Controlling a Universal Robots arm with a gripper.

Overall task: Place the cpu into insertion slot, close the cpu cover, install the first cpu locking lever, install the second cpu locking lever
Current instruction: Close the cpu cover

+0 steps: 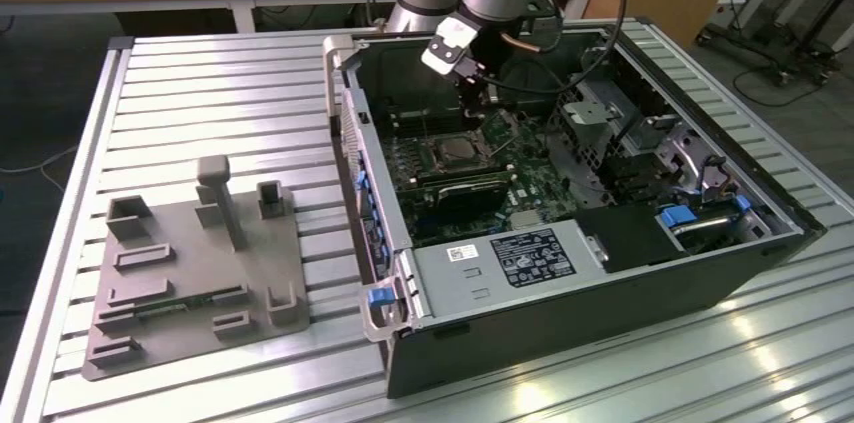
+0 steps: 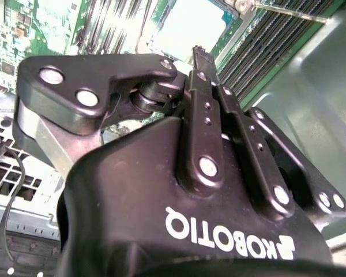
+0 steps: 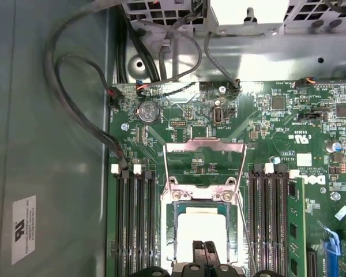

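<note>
Tool body bulks closest in the second wrist view. Its fingers are drawn together to a narrow point w/ nothing visible btwn them, so closed, not gripping. In the first wrist view its tips hang right over the cpu, which lies flat inside the insertion slot. Chip is prob. seated, so it needs no holding. Whether the tips touch it: can't tell.

Cpu cover is flipped open and lies back from its hinge, on the far side of the socket from the tool, green board showing thru its cut-out. Open that way, the slot is reachable; cover not yet closed. Thin wire lever runs free along the socket edge, looks unlatched.

Memory slots flank the socket on both sides, close in, so tight room for the fingers. Coin battery and black cables sit beyond the cover, apart from it.

In the exterior view the arm reaches down into the open computer case on the slatted table. Grey fixture block lies outside the case, well apart, at the exterior view's left.
</note>
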